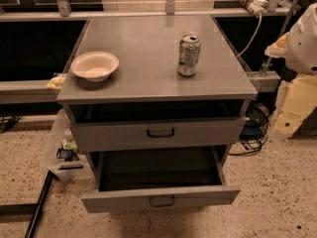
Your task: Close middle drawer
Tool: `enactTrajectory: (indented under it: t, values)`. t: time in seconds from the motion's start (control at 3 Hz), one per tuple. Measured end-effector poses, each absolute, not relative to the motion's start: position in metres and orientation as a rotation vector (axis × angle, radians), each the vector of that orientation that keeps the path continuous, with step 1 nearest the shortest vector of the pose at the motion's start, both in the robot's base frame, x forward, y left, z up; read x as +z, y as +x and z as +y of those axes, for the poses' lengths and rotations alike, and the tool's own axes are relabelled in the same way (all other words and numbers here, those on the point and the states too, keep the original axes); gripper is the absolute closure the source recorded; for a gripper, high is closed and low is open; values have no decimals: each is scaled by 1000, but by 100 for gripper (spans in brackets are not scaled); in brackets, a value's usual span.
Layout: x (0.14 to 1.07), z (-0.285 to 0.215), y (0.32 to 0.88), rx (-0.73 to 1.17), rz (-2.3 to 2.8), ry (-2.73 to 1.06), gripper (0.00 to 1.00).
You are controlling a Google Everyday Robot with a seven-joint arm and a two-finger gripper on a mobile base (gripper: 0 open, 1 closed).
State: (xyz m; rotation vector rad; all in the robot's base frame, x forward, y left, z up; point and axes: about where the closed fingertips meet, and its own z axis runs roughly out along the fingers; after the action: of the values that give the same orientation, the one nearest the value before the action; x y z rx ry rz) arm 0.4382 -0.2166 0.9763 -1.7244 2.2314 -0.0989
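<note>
The grey cabinet has two drawers showing. The upper drawer (158,133) has a taller front and stands slightly out. Below it the middle drawer (161,198) is pulled far out, with its dark, deep interior (158,170) showing and a small loop handle (162,201) at the centre of its flat front. The lowest drawer is out of view. My white arm (303,36) comes in at the right edge, and my gripper (276,47) seems to be its pale tip, high up beside the cabinet top and far from the drawer.
A cream bowl (95,65) and a dented soda can (188,54) stand on the cabinet top (148,38). A clear bag of snacks (63,145) hangs at the cabinet's left side. Cables (255,128) lie to the right. The floor is speckled.
</note>
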Motion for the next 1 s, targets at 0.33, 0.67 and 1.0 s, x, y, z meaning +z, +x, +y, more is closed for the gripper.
enactTrajectory:
  t: [0.33, 0.67, 1.0]
  values:
    - [976, -217, 438, -99, 2231, -1724, 0]
    - [976, -217, 438, -99, 2231, -1724, 19]
    - [964, -214, 439, -86, 2216, -1698, 42]
